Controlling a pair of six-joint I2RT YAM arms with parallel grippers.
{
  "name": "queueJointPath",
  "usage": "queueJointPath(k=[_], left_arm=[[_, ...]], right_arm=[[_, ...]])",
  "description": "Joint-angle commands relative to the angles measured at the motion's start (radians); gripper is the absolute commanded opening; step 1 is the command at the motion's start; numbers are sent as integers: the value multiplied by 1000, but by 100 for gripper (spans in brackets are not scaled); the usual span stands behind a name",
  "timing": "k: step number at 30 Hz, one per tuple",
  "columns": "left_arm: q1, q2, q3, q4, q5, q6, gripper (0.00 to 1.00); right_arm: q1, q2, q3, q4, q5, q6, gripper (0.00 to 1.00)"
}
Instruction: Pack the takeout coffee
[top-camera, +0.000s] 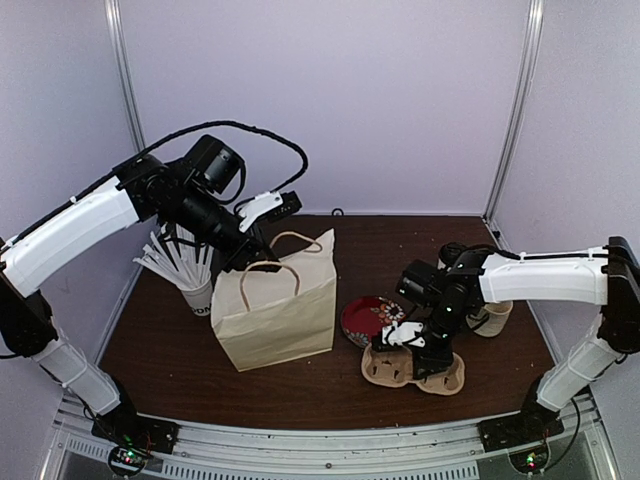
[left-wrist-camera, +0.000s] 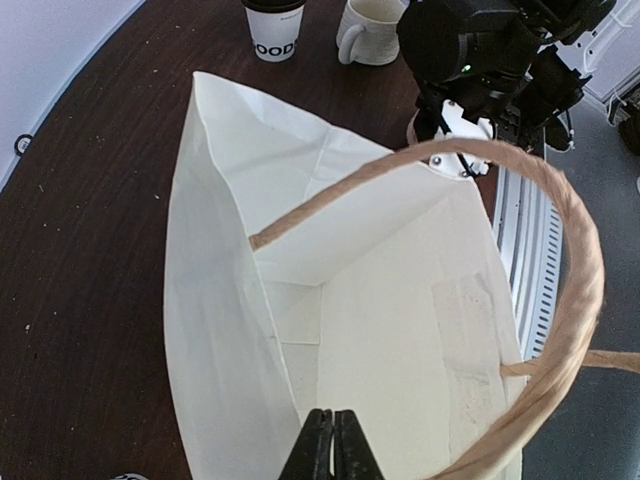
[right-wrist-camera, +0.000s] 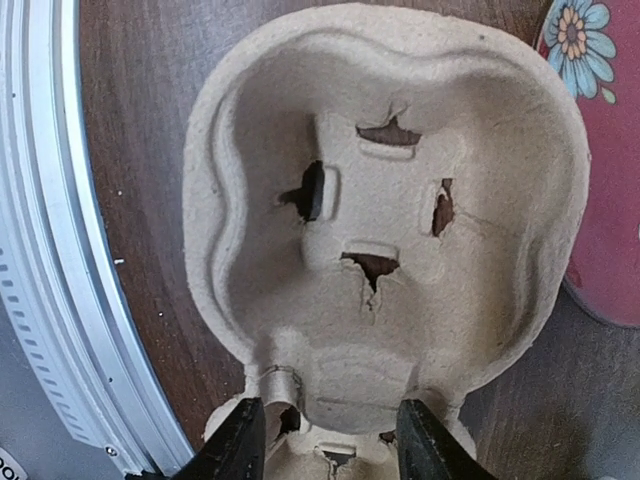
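The takeout coffee, a white paper cup with dark letters and a black lid on top, stands at the far side of the table in the left wrist view. My left gripper is shut at the near rim of the open paper bag. Whether paper sits between its tips does not show. From above, the left gripper hangs at the back edge of the paper bag. My right gripper is open, its fingers on either side of the narrow waist of a pulp cup carrier.
The cup carrier lies at the front right under the right gripper. A red flowered plate sits beside it. A paper cup full of white sticks stands left of the bag. A cream mug is next to the coffee.
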Motion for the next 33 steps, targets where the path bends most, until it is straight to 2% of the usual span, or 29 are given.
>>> queueJointPath(k=[1, 24, 33], left_arm=[[6, -22, -23, 28, 6, 0, 0], [6, -39, -37, 28, -9, 1, 0], [6, -43, -32, 33, -12, -3, 0]], right_arm=[[16, 42, 43, 26, 54, 44, 48], [62, 119, 81, 4, 124, 78, 44], [68, 79, 137, -77, 120, 79, 35]])
